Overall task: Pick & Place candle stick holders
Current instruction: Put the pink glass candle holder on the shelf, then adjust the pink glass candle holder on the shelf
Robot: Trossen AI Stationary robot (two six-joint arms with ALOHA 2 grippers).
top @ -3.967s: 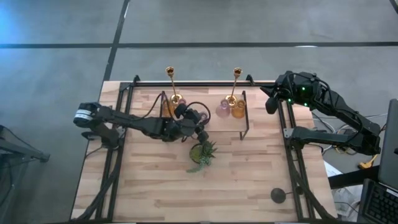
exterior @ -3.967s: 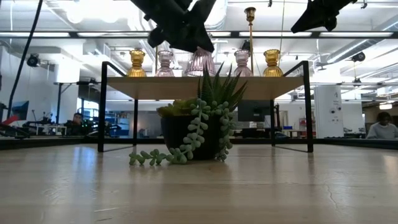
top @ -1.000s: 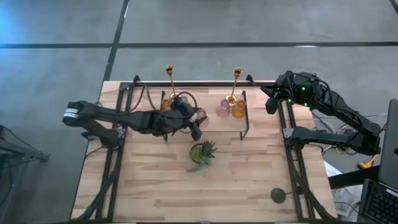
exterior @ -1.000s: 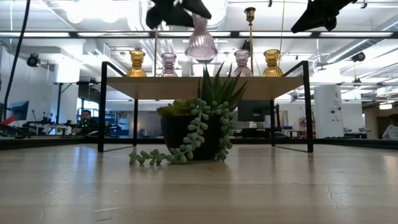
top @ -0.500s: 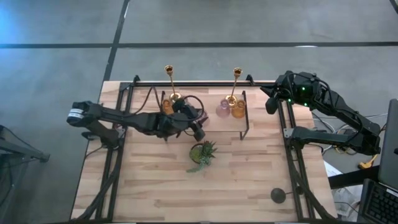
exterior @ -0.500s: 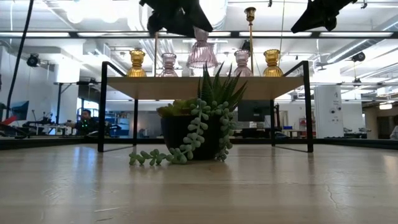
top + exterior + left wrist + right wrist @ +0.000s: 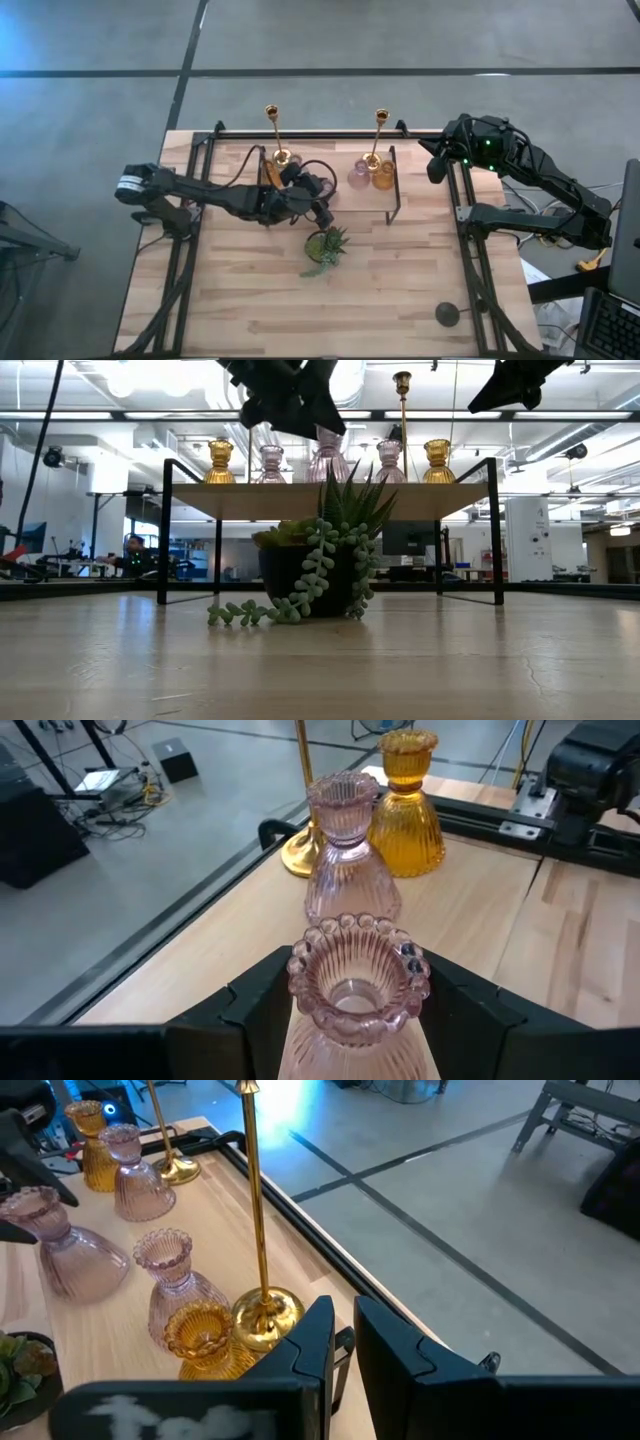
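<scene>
The left tool (image 7: 352, 1020) is part open around a pink glass holder (image 7: 358, 982), its two dark fingers (image 7: 262, 1003) on either side of it just under the beaded rim. In the high view this tool (image 7: 318, 205) sits over the shelf (image 7: 395, 185), at about 11 o'clock from the plant (image 7: 326, 246). The right tool (image 7: 340, 1342) waits over the table's far right part with its fingers nearly together, grasping nothing.

The table (image 7: 270, 300) is pale wood, and the shelf is a black-framed wooden one along its far side. Behind it, at table height, lies an open workshop with bright ceiling lights.

On the shelf stand a second pink holder (image 7: 345, 845), an amber one (image 7: 405, 805) and a gold stick base (image 7: 297, 852). Toward 3 o'clock are a gold stick (image 7: 255, 1220), another pink holder (image 7: 178, 1285) and an amber holder (image 7: 203, 1338).
</scene>
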